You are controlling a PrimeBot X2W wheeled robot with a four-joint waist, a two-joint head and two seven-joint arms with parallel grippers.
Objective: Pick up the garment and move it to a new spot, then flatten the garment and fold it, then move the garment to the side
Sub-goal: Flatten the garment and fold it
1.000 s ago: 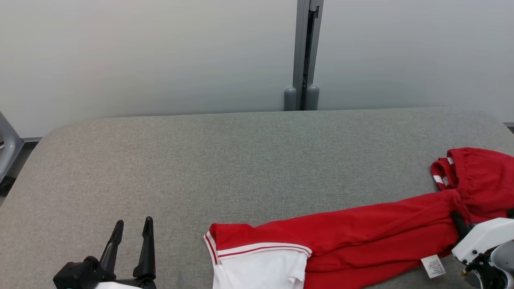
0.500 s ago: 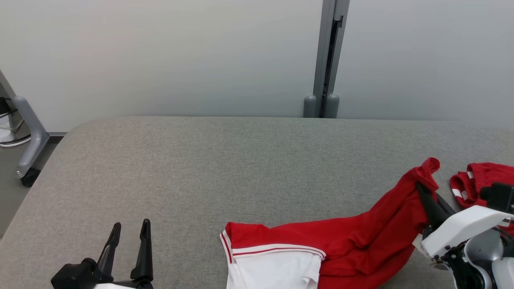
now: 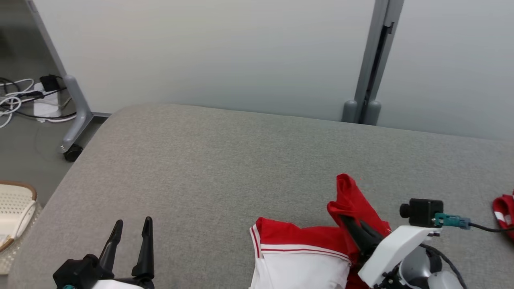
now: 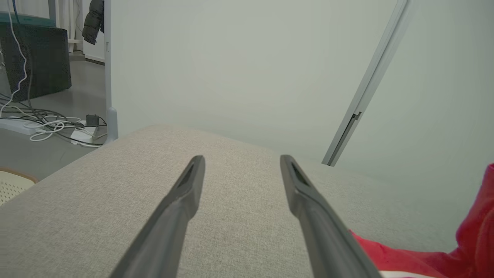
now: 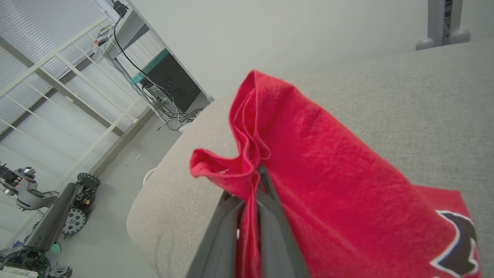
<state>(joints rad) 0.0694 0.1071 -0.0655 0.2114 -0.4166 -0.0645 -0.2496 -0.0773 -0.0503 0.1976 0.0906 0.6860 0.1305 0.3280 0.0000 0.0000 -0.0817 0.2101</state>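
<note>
The left tool (image 3: 133,220) is held wide and empty over the grey surface (image 3: 209,168) at the lower left. Right of centre, near the front edge, the red and white garment (image 3: 297,245) is found, its white part lying flat. A red fold of it is lifted by the right tool (image 3: 347,220), which is clamped narrowly on the cloth. Another red piece (image 3: 504,210) is seen at the far right.

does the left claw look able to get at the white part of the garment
Probably yes: the left claw is open, and bare table lies between it and the garment's white panel. The right claw grips the red fold farther right.
</note>
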